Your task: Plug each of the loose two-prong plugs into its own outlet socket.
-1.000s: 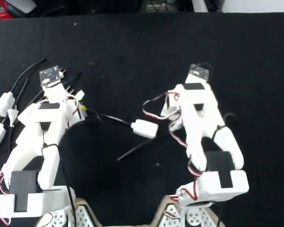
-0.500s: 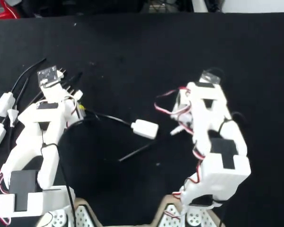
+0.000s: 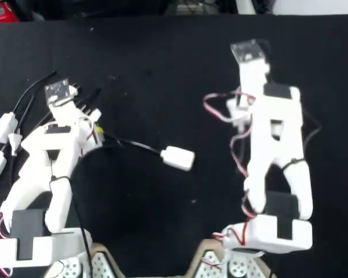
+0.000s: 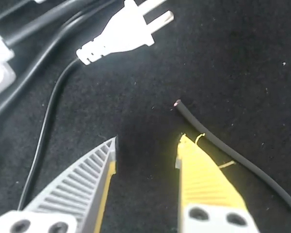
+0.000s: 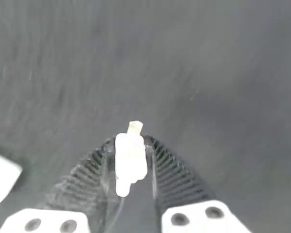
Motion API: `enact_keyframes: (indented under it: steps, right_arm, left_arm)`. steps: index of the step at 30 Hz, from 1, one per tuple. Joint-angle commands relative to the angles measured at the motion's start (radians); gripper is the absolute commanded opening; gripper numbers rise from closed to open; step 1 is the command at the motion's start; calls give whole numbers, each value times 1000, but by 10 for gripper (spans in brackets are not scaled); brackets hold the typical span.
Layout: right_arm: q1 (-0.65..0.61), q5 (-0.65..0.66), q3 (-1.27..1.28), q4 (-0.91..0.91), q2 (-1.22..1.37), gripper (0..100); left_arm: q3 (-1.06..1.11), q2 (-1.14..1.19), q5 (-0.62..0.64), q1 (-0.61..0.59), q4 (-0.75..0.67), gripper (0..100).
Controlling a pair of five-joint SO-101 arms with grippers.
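My right gripper (image 5: 128,141) is shut on a white two-prong plug (image 5: 131,160), whose prongs stick out past the fingertips above bare black cloth. In the high view the right gripper (image 3: 249,53) is stretched toward the table's far side. A white outlet socket (image 3: 178,157) lies at the table's middle on a black cord. My left gripper (image 4: 146,145) is open over the cloth, nothing between its fingers. Just beyond it lies another white two-prong plug (image 4: 121,31) on a black cord. More white sockets (image 3: 4,126) lie at the left edge.
A cut black cable end (image 4: 177,103) lies beside the yellow finger (image 4: 199,174). Several black cords (image 3: 35,92) run past the left arm. A white block (image 5: 2,179) shows at the edge of the right wrist view. The black cloth (image 3: 162,69) covers the table.
The right arm has swung from near the middle socket out toward the table's far side, carrying its plug; the black cord that lay below the socket has left the cloth. The left arm has kept still.
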Motion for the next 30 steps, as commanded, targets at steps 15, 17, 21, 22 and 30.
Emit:
enact_keyframes:
  steps: [15, 17, 21, 22, 30]
  right_arm:
    - [-94, 611, 122, 155, -64, 10]
    - [-95, 586, 243, 48, -64, 10]
    - [-100, 488, 380, -78, -62, 12]
    - [-100, 473, 392, -84, -56, 13]
    - [-92, 463, 446, -87, -56, 148]
  left_arm:
    - [-1, -41, 9, -4, -12, 202]
    - [-1, -41, 9, -5, -12, 202]
    - [1, -41, 9, -5, -12, 202]
    - [1, -41, 9, -4, -12, 202]
    - [-1, -41, 9, -7, -12, 202]
